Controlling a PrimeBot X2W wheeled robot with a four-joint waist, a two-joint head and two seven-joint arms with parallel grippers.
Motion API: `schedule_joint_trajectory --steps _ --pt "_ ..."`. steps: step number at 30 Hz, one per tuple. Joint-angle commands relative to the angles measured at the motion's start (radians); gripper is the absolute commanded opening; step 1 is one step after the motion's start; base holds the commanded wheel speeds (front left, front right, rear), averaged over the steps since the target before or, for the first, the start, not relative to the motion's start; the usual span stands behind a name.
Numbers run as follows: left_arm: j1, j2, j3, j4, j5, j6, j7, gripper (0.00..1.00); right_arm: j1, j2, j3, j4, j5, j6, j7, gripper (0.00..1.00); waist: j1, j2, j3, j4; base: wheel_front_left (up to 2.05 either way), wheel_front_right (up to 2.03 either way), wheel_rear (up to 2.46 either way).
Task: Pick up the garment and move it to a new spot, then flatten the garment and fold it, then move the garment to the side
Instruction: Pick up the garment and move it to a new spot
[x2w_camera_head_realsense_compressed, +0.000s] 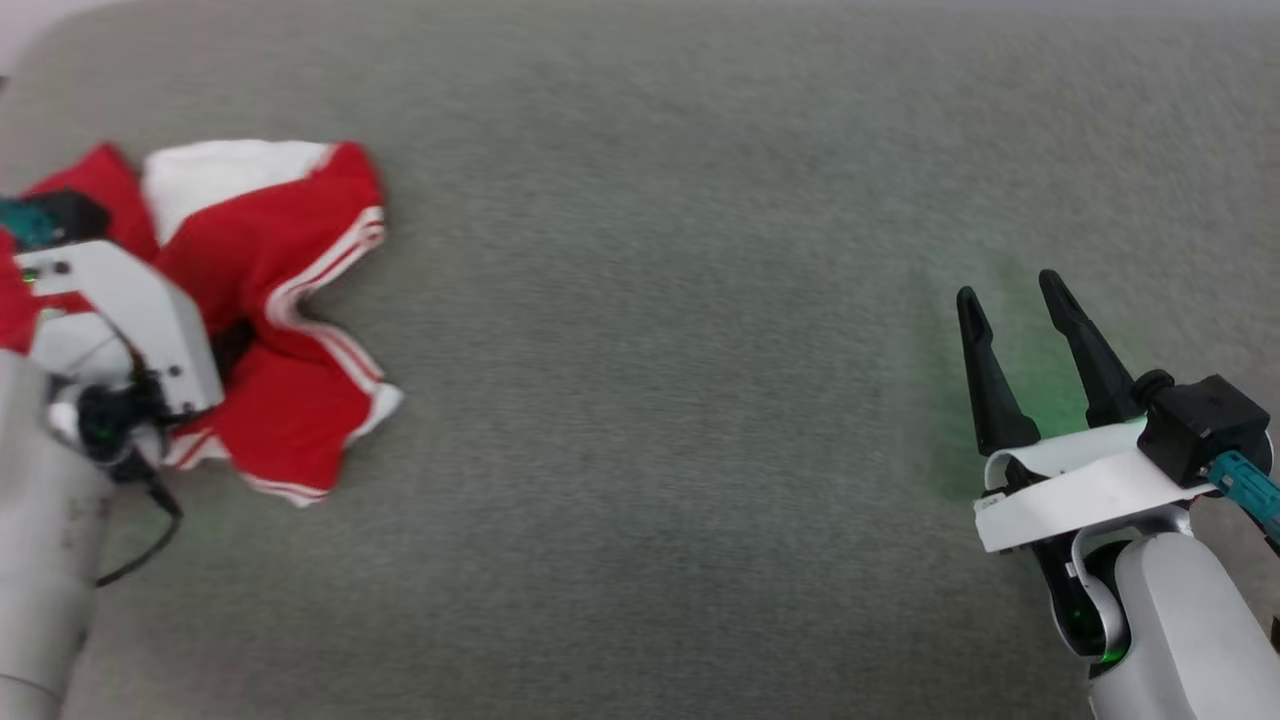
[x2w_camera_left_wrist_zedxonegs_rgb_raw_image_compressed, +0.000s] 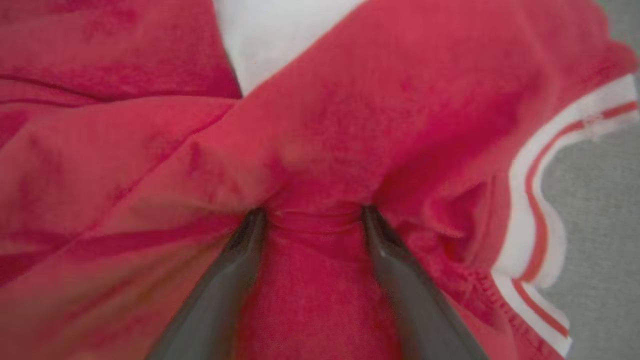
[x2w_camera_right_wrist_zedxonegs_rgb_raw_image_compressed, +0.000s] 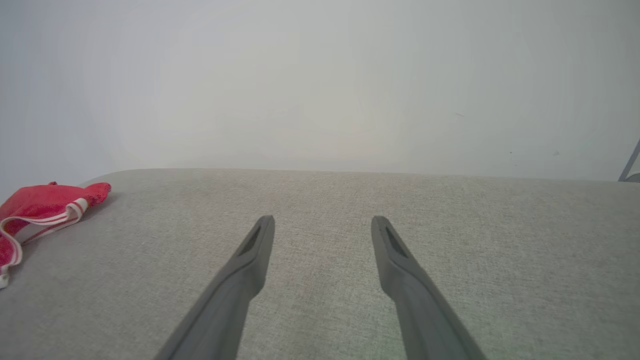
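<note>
The garment (x2w_camera_head_realsense_compressed: 290, 260) lies crumpled at the left of the grey surface, red with a white sleeve and striped trim; its lettering is hidden. My left arm's pale wrist (x2w_camera_head_realsense_compressed: 120, 310) hangs over its left part. In the left wrist view my left gripper (x2w_camera_left_wrist_zedxonegs_rgb_raw_image_compressed: 311, 215) is open, both fingertips (x2w_camera_left_wrist_zedxonegs_rgb_raw_image_compressed: 255, 220) pressed down into the red cloth (x2w_camera_left_wrist_zedxonegs_rgb_raw_image_compressed: 350, 115), with a small ridge of fabric between them. My right gripper (x2w_camera_head_realsense_compressed: 1008, 287) stands open far to the right, nothing between its fingers (x2w_camera_right_wrist_zedxonegs_rgb_raw_image_compressed: 322, 220). The garment (x2w_camera_right_wrist_zedxonegs_rgb_raw_image_compressed: 40, 202) shows at the right wrist view's left edge.
The grey upholstered surface (x2w_camera_head_realsense_compressed: 650, 400) stretches wide between garment and right gripper. Its far edge meets a pale wall (x2w_camera_right_wrist_zedxonegs_rgb_raw_image_compressed: 320, 75). A dark slanted bar (x2w_camera_right_wrist_zedxonegs_rgb_raw_image_compressed: 630, 165) stands at the far right. A black cable (x2w_camera_head_realsense_compressed: 140, 550) hangs from my left arm.
</note>
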Motion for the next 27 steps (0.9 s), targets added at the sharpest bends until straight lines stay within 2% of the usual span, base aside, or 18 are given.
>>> schedule_joint_trajectory --steps 1,5,6,7,9,12,17,23,27 --pt "0.01 -0.002 -0.005 0.013 -0.01 0.0 0.015 1.0 -0.015 0.003 0.003 -0.006 -0.002 -0.001 0.0 1.0 0.0 -0.0001 0.079 -0.079 0.0 0.0 0.0" --pt "0.029 -0.016 -0.03 0.053 -0.062 0.001 0.068 1.0 -0.028 -0.001 0.006 -0.018 -0.008 -0.001 0.0 1.0 0.0 -0.0001 0.098 -0.094 0.0 0.0 0.0" --pt "0.033 -0.023 -0.039 0.056 -0.07 0.001 0.068 0.87 -0.026 -0.002 0.006 -0.02 -0.01 -0.001 0.0 1.0 0.0 -0.0001 0.101 -0.094 0.0 0.0 0.0" --pt "0.035 -0.03 -0.048 0.059 -0.077 0.001 0.063 0.62 -0.026 -0.004 0.005 -0.021 -0.012 -0.001 0.0 1.0 0.0 -0.0001 0.102 -0.094 0.0 0.0 0.0" --pt "0.041 -0.046 -0.065 0.058 -0.092 0.0 0.052 0.0 -0.024 -0.009 0.005 -0.025 -0.016 -0.001 0.0 1.0 0.0 -0.0001 0.099 -0.088 0.0 0.0 0.0" --pt "0.048 -0.045 -0.094 0.054 -0.088 -0.002 -0.003 0.0 -0.019 -0.01 0.009 -0.024 -0.02 -0.001 0.0 1.0 0.0 -0.0001 0.079 -0.077 0.0 0.0 0.0" --pt "0.043 -0.006 -0.141 0.006 -0.088 -0.003 -0.136 0.0 0.002 -0.002 0.009 -0.014 -0.007 -0.001 0.0 1.0 0.0 -0.0001 0.009 -0.062 0.0 0.0 0.0" --pt "0.0 0.077 -0.207 -0.11 -0.118 0.0 -0.259 0.0 0.032 0.012 -0.006 -0.004 0.006 -0.001 0.0 1.0 0.0 -0.0001 -0.068 -0.06 0.0 0.0 0.0" --pt "-0.027 0.09 -0.294 -0.228 -0.127 0.0 -0.296 0.0 0.054 0.023 -0.027 -0.009 0.019 -0.001 0.0 1.0 0.0 -0.0001 -0.096 -0.082 0.0 0.0 0.0"
